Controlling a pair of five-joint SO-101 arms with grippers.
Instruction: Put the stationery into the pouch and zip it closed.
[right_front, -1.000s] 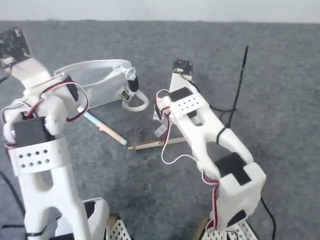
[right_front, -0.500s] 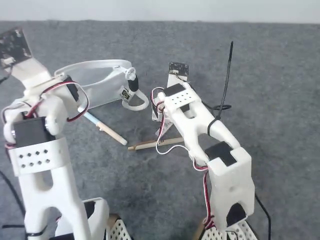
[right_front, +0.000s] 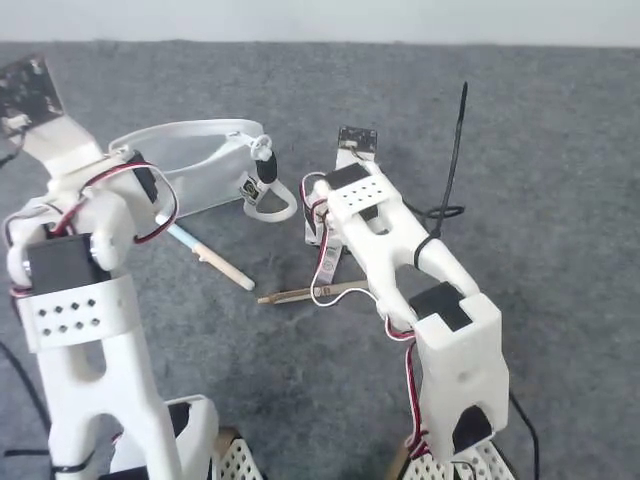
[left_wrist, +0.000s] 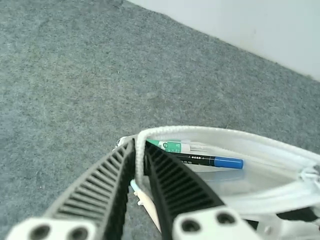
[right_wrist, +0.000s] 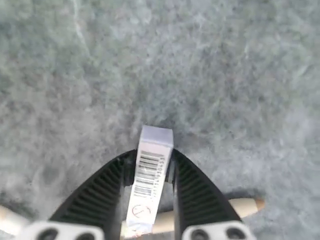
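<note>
The left claw (left_wrist: 136, 159) is pinching the pouch (left_wrist: 210, 132) rim, and the right claw (right_wrist: 150, 155) is squeezing a white stick (right_wrist: 156, 139), over grey carpet (right_front: 560, 150).
The pouch is lying open with a blue-capped pen (left_wrist: 210, 160) inside; a green-labelled item (left_wrist: 172, 145) beside it is mostly hidden. The barcoded stick's lower end is in view. A wooden pencil (right_wrist: 240, 205) is lying under the right claw, half covered by its fingers. A second pencil (right_front: 215, 258) is lying near the pouch, one end disappearing behind the left arm.
</note>
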